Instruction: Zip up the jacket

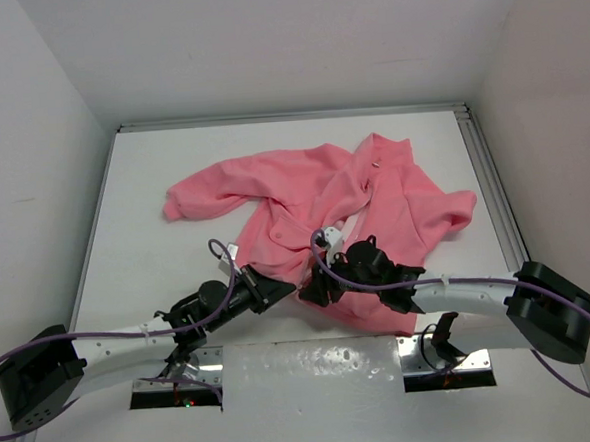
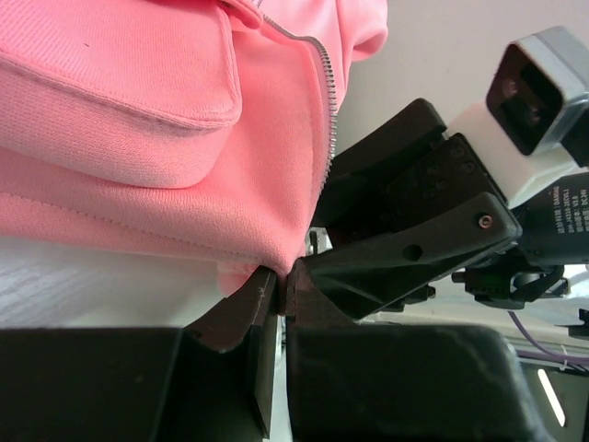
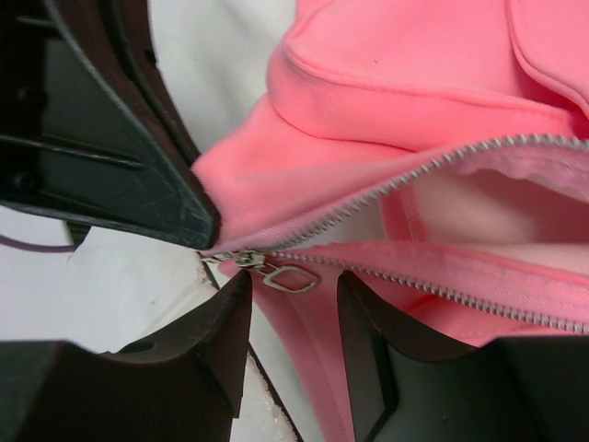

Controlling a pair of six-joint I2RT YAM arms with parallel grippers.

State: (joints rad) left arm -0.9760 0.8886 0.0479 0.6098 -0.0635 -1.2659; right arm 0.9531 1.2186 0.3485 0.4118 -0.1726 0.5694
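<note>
Left hand [image 2: 276, 296] clenched on jacket [image 1: 303, 185] hem beside zipper base; jacket crumpled mid-tabletop [image 1: 157, 259]. Slider [image 3: 241, 260] at zipper bottom, teeth [image 3: 442, 166] parted above: zipping barely started, nearly whole run left. Right hand [image 3: 293, 308] released, low, straddling metal pull [image 3: 291, 277], not gripping.

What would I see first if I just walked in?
A big pink jacket lies crumpled in the middle of the white table. The left gripper pinches its near edge, and the right gripper stands open around the metal zipper pull.
</note>
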